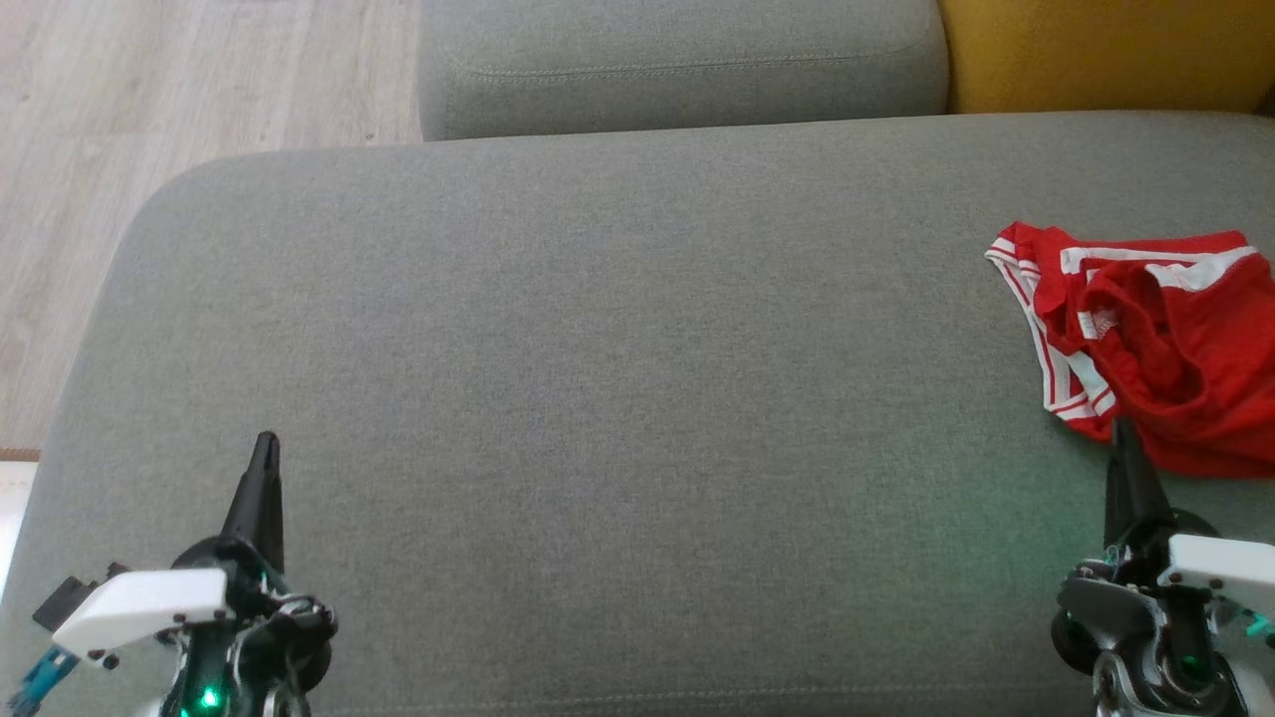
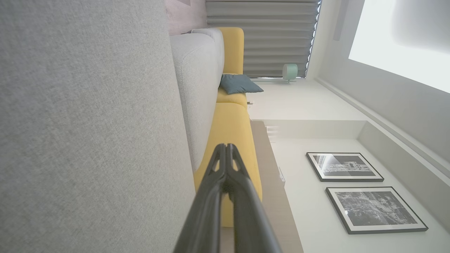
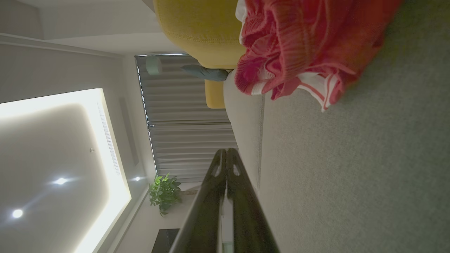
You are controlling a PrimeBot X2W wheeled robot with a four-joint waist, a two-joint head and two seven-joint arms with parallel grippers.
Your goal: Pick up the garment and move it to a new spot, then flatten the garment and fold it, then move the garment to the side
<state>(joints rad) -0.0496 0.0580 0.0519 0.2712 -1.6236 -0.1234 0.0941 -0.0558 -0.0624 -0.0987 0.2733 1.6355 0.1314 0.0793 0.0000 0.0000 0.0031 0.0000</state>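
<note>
While noting garment [image 1: 1165, 339] bunched, unfolded at cushion's [image 1: 598, 349] right edge, just beside right gripper [image 1: 1124, 430], that and left gripper [image 1: 265, 443] both clenched empty, fits pickup or flattening stage alike; calls for jaws opened onto cloth.

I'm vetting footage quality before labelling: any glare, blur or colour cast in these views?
Head view: even, sharp light; a faint green tint on the sofa by the right pincer. Left wrist view: ceiling light blown out white. Right wrist view: dim, garment blurred, spotlights flaring.
</note>
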